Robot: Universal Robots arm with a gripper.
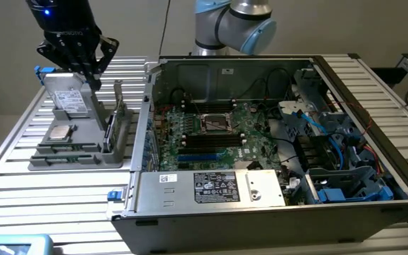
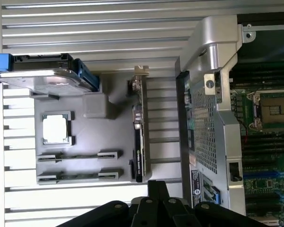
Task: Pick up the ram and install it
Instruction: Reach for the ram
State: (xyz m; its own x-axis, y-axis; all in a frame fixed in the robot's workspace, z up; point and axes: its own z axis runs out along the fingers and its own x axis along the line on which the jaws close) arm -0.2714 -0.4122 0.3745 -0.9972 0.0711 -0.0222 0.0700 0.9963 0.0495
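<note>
Pincer (image 2: 157, 188) hovering closed above gray tray (image 2: 109, 118).
Ram (image 2: 78, 176) is lying slotted in the tray, nearer the pincer than the processor (image 2: 56, 128) is; open computer case (image 1: 261, 228) is sitting off to the pincer's side.

My gripper (image 2: 157, 191) is cut off at the picture's edge; the ram (image 2: 78, 176) lies edge-on, its chips too thin to tell.

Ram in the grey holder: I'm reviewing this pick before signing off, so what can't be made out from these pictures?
Ram chips and label: wrist view sees both sticks edge-on in the grey holder; exterior view, too small.
Motherboard memory slots: exterior view, too dark and small to tell filled from empty; wrist view, partly behind the case wall.
Pincer: wrist view, body cut off by the picture's edge.
</note>
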